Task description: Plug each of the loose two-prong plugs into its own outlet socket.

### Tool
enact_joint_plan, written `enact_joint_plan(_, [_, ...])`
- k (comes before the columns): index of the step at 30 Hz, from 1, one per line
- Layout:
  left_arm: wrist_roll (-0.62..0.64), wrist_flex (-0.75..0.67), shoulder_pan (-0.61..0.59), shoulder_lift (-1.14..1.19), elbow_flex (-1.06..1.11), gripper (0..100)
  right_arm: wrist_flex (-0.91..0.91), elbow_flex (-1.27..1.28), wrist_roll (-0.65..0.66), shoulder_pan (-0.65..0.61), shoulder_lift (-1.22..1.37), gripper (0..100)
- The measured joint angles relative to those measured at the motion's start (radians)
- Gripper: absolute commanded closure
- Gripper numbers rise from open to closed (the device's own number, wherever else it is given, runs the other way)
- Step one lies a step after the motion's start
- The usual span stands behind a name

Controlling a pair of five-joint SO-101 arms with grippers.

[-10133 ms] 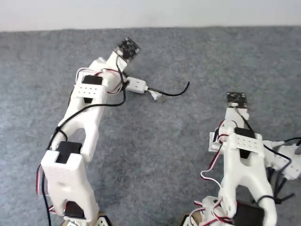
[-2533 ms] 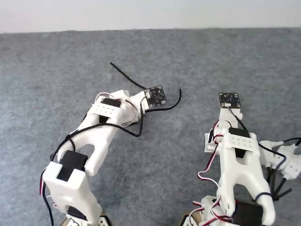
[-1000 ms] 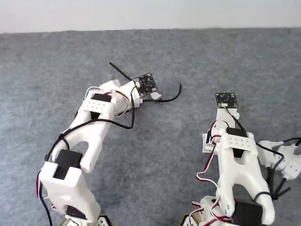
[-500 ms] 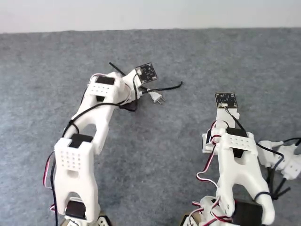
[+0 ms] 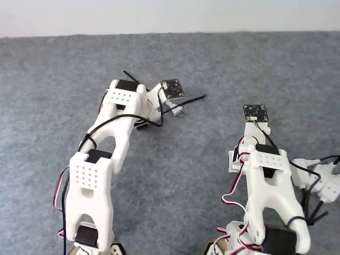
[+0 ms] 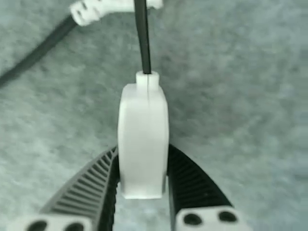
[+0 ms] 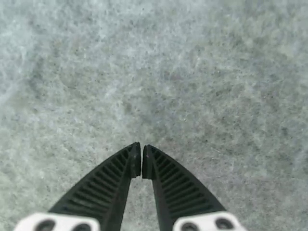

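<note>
My left gripper [image 6: 143, 161] is shut on a white rounded outlet socket [image 6: 143, 130] with a black cord [image 6: 142, 38] leaving its far end. A loose white two-prong plug [image 6: 98, 9] lies on the carpet just beyond it. From above, that plug [image 5: 179, 111] lies right of the left arm's wrist [image 5: 171, 89], its prongs pointing toward the near right, and its black cord [image 5: 192, 99] runs off to the far left. My right gripper [image 7: 141, 161] is shut with nothing in it, over bare carpet. The right arm's wrist [image 5: 237, 170] sits mid-right.
Grey carpet [image 5: 212, 58] covers the whole work surface. A pale wall edge runs along the back. More white parts and black cables [image 5: 321, 183] sit at the right edge beside the right arm's base.
The left arm has brought its wrist down and slightly right over the last second, closing its gripper on the outlet socket. The right arm has not moved.
</note>
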Motion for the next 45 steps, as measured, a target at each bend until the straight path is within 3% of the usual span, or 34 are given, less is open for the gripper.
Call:
enact_joint_plan(4, [0.023, 0.064, -0.014, -0.055, 0.066, 99, -0.008, 0.000, 0.000, 0.000, 0.000, 98.6])
enact_joint_plan(8, [0.023, 0.052, -0.017, -0.186, 0.273, 99, -0.012, 0.000, 0.000, 0.000, 0.000, 98.6])
enact_joint_plan(13, [0.069, -0.140, 0.020, -0.468, 0.681, 99, -0.012, 0.000, 0.000, 0.000, 0.000, 98.6])
enact_joint_plan(18, [0.242, -0.402, 0.051, -0.787, 1.097, 99, -0.012, 0.000, 0.000, 0.000, 0.000, 98.6])
enact_joint_plan(22, [0.381, -0.483, 0.049, -0.970, 1.298, 98, -0.012, 0.000, 0.000, 0.000, 0.000, 98.6])
enact_joint_plan(27, [0.408, -0.486, 0.048, -1.108, 1.435, 96, -0.012, 0.000, 0.000, 0.000, 0.000, 98.6])
enact_joint_plan(34, [0.428, -0.483, 0.083, -1.246, 1.537, 69, -0.012, 0.000, 0.000, 0.000, 0.000, 98.7])
enact_joint_plan(39, [0.434, -0.474, 0.104, -1.369, 1.580, 73, -0.012, 0.000, 0.000, 0.000, 0.000, 98.7])
enact_joint_plan(45, [0.434, -0.319, 0.104, -1.590, 1.582, 83, -0.012, 0.000, 0.000, 0.000, 0.000, 98.7])
